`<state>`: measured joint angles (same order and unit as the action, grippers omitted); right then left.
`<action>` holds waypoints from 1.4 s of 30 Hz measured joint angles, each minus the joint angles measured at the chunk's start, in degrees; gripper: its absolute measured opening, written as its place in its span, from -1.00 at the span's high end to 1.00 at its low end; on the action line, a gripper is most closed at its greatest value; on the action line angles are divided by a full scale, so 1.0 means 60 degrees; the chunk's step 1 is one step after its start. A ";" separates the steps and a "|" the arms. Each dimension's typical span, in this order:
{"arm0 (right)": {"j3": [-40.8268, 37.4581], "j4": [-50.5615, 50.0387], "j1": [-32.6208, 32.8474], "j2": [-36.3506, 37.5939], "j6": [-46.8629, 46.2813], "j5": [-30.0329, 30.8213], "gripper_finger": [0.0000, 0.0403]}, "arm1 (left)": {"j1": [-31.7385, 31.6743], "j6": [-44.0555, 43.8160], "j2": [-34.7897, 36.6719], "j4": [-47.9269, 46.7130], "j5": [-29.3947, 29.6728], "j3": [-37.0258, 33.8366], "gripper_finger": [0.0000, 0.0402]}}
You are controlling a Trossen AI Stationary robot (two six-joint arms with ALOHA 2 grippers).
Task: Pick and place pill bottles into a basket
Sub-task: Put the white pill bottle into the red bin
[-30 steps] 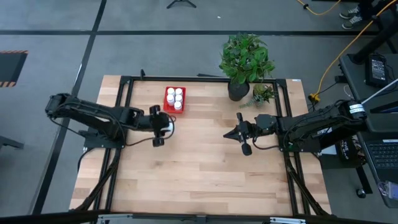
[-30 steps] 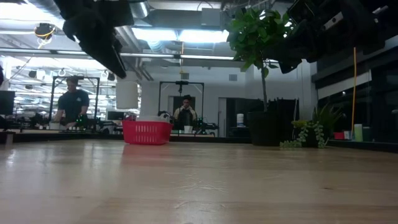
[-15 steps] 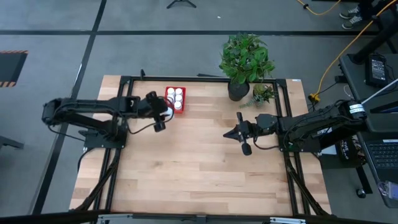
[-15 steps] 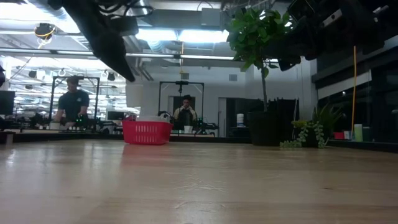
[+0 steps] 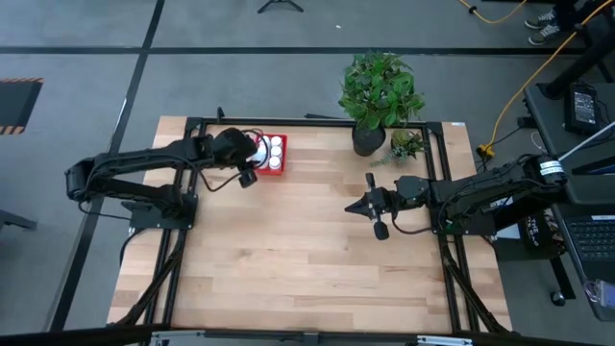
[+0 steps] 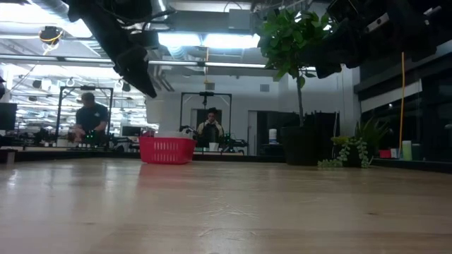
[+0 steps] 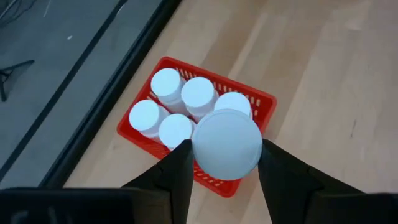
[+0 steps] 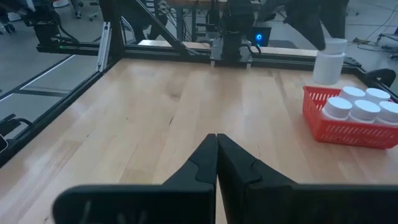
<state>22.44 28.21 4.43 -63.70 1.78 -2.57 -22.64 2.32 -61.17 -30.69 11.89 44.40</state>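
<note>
Pale wooden planking is stretching across the desk (image 5: 307, 259), with a leafy green potted plant (image 5: 377, 96) standing at its far edge and a person (image 6: 90, 121) working in the room beyond. We are holding our left end effector (image 7: 227, 163) above the small bright red rectangular plastic basket (image 7: 258, 99) near the far left part of the desk, its dark fingers (image 7: 177, 171) clamping a small white cylindrical pill bottle (image 7: 226, 144) between them. Our right end effector (image 8: 216, 149) is waiting with its fingers pressed together and nothing in them, well apart over the right half of the desk.

Counting, we are seeing five white-capped bottles (image 7: 181, 107) already standing in the basket — three in one row, two in the other — plus the one we are carrying, which makes six.

From here the risk, as we are judging it, is the fit: only one gap seems to be remaining, under the carried bottle at the near corner. If we are letting go off-centre, the bottle may be landing on a neighbour's cap or on the basket's rim and tipping out onto the desk. Lowering askew could also be nudging the light basket along the wood.
</note>
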 joint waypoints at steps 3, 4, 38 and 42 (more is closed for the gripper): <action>0.0000 0.0000 0.0000 0.0000 0.0004 0.0000 0.95 | -0.0144 0.0078 -0.0213 0.0009 -0.0008 0.0000 0.27; 0.0000 -0.0007 0.0000 0.0000 0.0004 0.0000 0.95 | -0.0189 0.0079 -0.0311 0.0013 -0.0006 0.0000 0.26; 0.0000 -0.0062 -0.0004 0.0000 0.0044 0.0000 0.95 | -0.1135 0.0494 -0.2940 0.0940 -0.1265 0.0000 0.25; 0.0000 -0.0066 -0.0001 0.0000 0.0044 0.0000 0.95 | -0.1131 0.0494 -0.2940 0.0945 -0.1487 -0.0002 0.20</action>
<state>22.44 27.81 4.42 -63.70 2.04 -2.57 -29.43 5.28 -78.81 -25.02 2.97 44.39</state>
